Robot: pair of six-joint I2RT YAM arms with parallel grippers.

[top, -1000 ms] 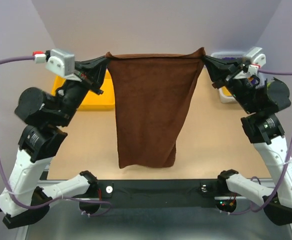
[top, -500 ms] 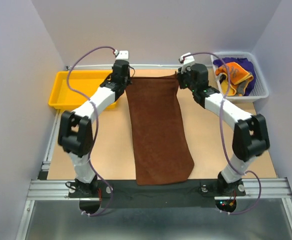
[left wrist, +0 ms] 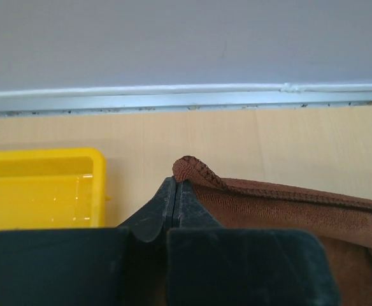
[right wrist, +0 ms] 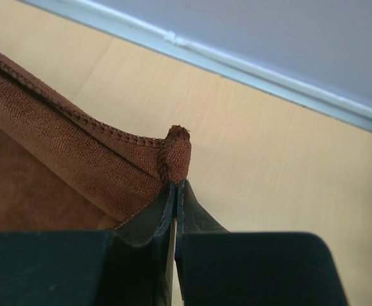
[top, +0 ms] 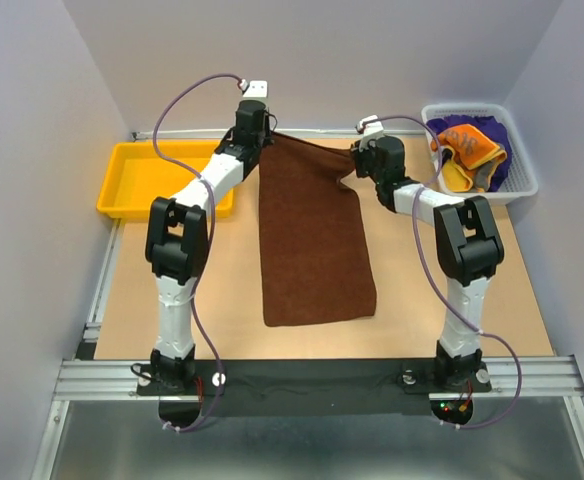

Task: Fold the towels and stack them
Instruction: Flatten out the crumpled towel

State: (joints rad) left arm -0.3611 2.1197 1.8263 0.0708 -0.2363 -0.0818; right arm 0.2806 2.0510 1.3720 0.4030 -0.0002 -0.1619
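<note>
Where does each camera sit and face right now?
Top external: above and behind the bases, looking down on the table; both arms show, holding the brown towel by its far corners.
Left wrist: on the left hand, facing the back wall; its shut fingers show.
Right wrist: on the right hand, facing the back wall; its shut fingers show.
Shared: both wrist views show the brown towel's hem.

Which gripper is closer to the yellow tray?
Left. The left gripper pinches a corner of the brown towel just right of the yellow tray; the right gripper holds the opposite corner, near the basket.
</note>
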